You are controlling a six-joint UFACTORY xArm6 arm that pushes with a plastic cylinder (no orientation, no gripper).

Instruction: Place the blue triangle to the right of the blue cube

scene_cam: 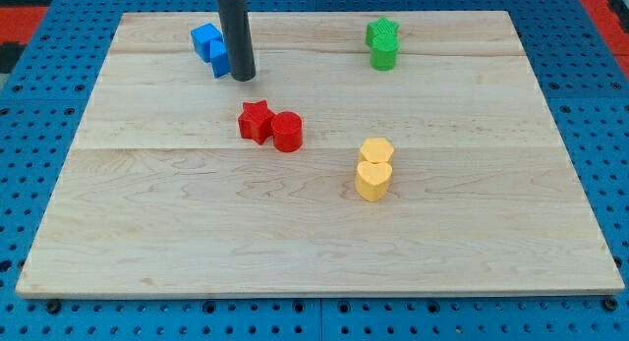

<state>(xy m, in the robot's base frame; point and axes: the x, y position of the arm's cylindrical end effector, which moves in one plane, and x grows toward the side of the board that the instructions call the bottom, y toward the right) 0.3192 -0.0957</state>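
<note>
Two blue blocks sit together near the view's top left. The blue cube [204, 38] is the upper left one. The blue triangle [219, 60] touches it at its lower right. My tip [243, 78] rests on the board just right of the blue triangle, touching or almost touching it. The rod rises from there out of the view's top and hides part of the triangle's right side.
A red star [255, 121] and a red cylinder [287, 132] touch near the middle. Two yellow blocks [374, 168] sit together right of centre. Two green blocks [382, 43] sit at the top right. The wooden board [314, 253] lies on a blue pegboard surface.
</note>
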